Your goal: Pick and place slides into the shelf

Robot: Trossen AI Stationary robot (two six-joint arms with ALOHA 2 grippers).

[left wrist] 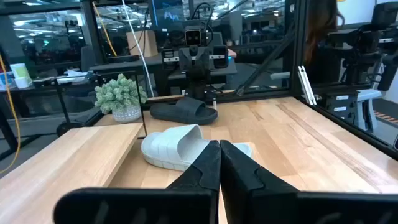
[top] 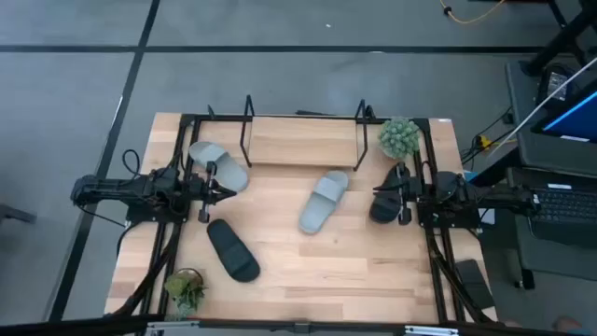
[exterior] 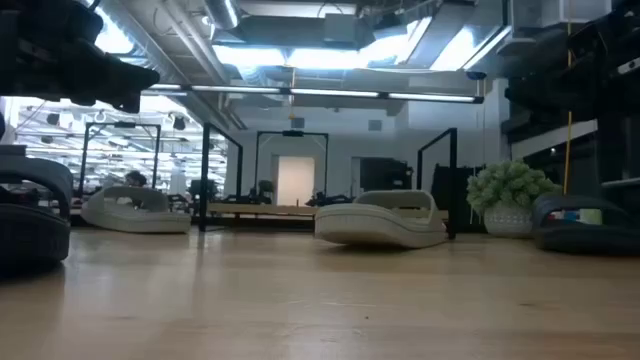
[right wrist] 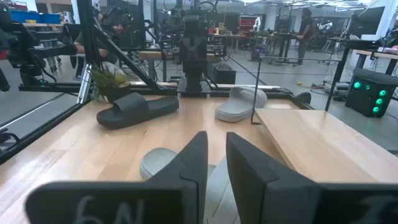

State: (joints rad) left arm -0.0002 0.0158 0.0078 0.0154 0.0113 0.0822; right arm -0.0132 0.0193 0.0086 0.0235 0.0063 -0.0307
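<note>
Grey and black foam slide sandals, four counted, all lying on the light wooden counter (top: 280, 280); none in the low black wire-frame shelf (top: 303, 140) with its wooden base, which stands at the far edge, ahead of and between the two grippers.

- Light grey slides, two: one (top: 219, 166) just beside the left gripper (top: 224, 189); one (top: 324, 201) mid-counter, between the grippers, nearer the right.
- Black slides, two: one (top: 232, 249) near the left gripper, toward the front edge; one (top: 385, 203) directly at the right gripper (top: 399, 194).
- Green potted plants, two: round one (top: 399, 138) beside the shelf's right end; small one (top: 187, 287) at the front left corner.

Left gripper: fingers pressed together, holding nothing. Right gripper: fingers a narrow gap apart, nothing visibly held.
</note>
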